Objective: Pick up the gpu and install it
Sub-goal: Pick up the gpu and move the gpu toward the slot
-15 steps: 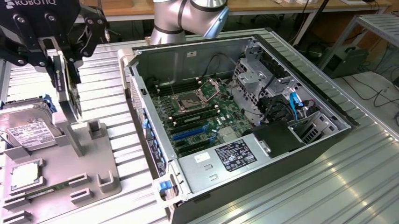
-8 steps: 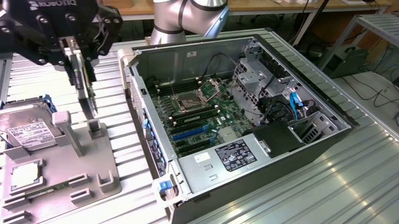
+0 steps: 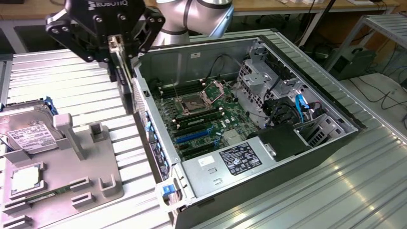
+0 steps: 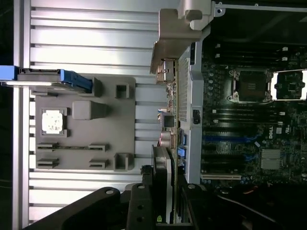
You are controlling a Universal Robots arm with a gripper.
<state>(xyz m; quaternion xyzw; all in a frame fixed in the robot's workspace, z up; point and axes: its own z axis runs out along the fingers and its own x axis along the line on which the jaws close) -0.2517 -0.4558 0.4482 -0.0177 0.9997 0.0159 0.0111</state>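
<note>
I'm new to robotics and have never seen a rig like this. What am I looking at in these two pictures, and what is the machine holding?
This is a robot arm with a gripper at its end. One picture comes from a camera standing apart from the arm; the other from a camera on its wrist, looking along the gripper. The gripper is shut on the gpu, a thin graphics card, held above the metal table beside the open computer case, not yet plugged in. The grey holder on the table carries a hard drive and a processor chip.
</note>
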